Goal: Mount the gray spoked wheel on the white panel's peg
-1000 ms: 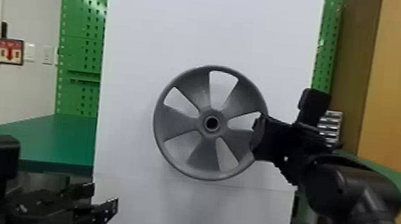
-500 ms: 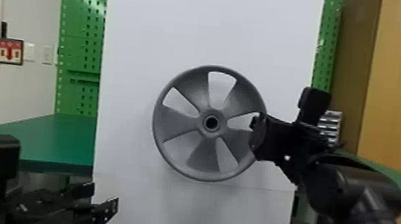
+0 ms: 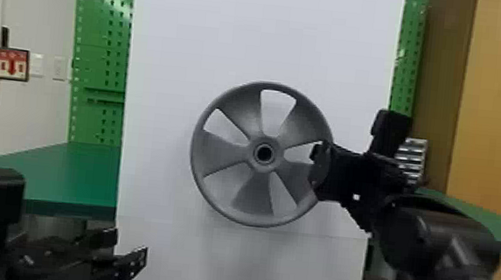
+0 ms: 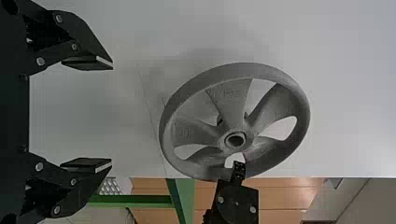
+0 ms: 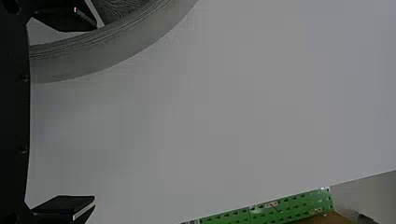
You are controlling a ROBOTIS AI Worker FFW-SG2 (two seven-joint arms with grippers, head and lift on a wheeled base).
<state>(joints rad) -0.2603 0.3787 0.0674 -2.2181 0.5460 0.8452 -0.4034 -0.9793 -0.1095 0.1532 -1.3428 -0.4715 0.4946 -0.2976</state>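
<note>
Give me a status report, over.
Gray spoked wheel: upright before white panel, peg seating unconfirmed. Left gripper: open, clear of wheel. Right gripper: open, one jaw overlapping wheel, possible snag.

Soft light, faint shadow on white panel (image 3: 168, 76), glare (pale streak) on pegboard (image 3: 94, 63)

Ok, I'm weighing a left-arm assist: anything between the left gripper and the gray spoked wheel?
Nothing visible stands between the black left gripper and the gray spoked wheel; the right gripper is at the right rim.

One wheel (image 3: 263, 166), one white panel (image 3: 264, 37) — two pincers (image 3: 132, 240)
</note>
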